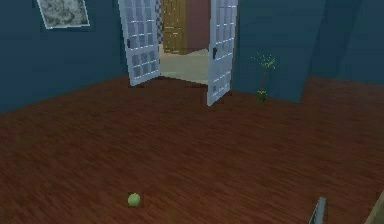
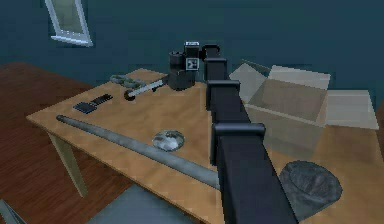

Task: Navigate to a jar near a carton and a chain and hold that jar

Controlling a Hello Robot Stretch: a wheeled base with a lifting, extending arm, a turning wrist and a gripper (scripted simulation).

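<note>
Arm: the dark bar [image 2: 235,140] is being seen stretched from the near edge out over the wooden table [image 2: 125,118].
Gripper: the gripper [image 2: 178,76] is being seen at the bar's far end, above the table's far side. How the claw is set cannot be told, nor whether anything is being held.
Jar: a dark mass is being seen merged with the gripper, so no jar can be told apart there.
Carton: the open brown carton [image 2: 290,100] is being carried by the table just right of the arm.
Chain: grey metal bits [image 2: 140,85], perhaps the chain, are being seen just left of the gripper.
Near side: a long grey rod [image 2: 120,140] and a pale disc [image 2: 168,141] are being seen lying close together.
Ahead: white double doors [image 1: 222,55] are being seen standing open, and a green ball [image 1: 134,200] is being seen lying on the near floor.
</note>
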